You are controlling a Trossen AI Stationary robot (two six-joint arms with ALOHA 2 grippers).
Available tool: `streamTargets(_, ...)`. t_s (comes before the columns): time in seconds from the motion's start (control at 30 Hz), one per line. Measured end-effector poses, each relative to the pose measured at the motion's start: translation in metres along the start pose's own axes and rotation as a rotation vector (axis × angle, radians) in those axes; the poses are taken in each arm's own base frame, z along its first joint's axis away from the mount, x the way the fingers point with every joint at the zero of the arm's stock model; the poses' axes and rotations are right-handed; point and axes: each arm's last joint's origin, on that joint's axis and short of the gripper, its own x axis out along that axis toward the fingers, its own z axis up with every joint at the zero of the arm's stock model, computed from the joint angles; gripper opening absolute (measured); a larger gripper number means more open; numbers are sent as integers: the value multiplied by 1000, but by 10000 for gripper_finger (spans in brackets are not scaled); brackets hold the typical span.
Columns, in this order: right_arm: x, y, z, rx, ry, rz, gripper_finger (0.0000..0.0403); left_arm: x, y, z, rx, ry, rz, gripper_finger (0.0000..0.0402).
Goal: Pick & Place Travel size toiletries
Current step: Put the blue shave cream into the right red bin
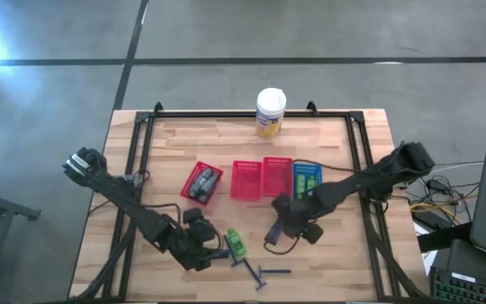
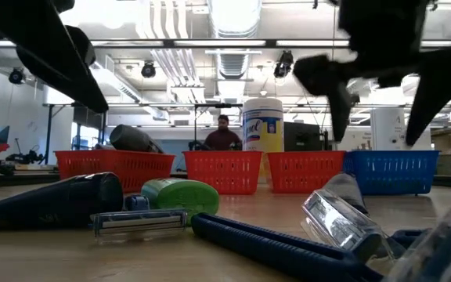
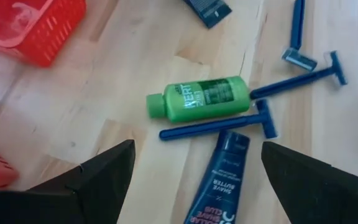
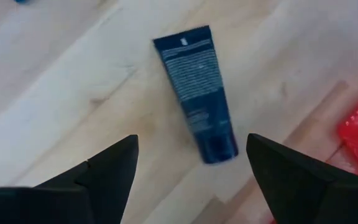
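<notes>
While both grippers hover spread, the right gripper [image 4: 191, 180] frames a dark tube [image 4: 197, 93] lying beyond its jaws.

Light wooden tabletop [image 1: 184, 139] carries three red baskets [image 1: 246, 180], a blue basket [image 1: 305, 180], yellow canister [image 1: 270, 112], green bottle [image 1: 236, 244], dark tubes [image 3: 219, 180] and blue razors [image 3: 219, 126].

Low view: razor [image 2: 288, 249] head at 4 o'clock is blurred and cut by the bottom edge. Left wrist view: dark blue tube [image 3: 219, 180] runs off at 6 o'clock; red basket [image 3: 39, 28] is cropped at 10 o'clock. High view: grey contents of the leftmost red basket are too small to identify.
</notes>
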Motion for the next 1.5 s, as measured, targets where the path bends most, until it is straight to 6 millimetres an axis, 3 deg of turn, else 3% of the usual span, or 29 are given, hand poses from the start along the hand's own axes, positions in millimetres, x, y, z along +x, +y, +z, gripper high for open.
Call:
streamTargets(0.33,47,-17,14,-131,160,29,296,-4,-4,7,-62,-47,1,353)
streamTargets(0.5,51,-25,6,-104,201,31,285,-4,-4,7,-93,-54,4,353)
streamTargets(1.03,50,-30,0,-74,189,91,121,-3,-2,7,-93,-92,41,353)
streamTargets(1.17,35,-34,3,22,188,108,121,-3,-2,7,-92,-95,46,353)
streamTargets(1.33,-11,-55,6,244,111,98,121,-3,-1,7,-88,-109,64,353)
streamTargets(1.43,-41,-82,-1,536,33,22,121,-4,0,8,-85,-133,91,353)
streamTargets(1.5,-54,-106,-11,860,-9,-9,125,-4,1,8,-86,-156,109,353)
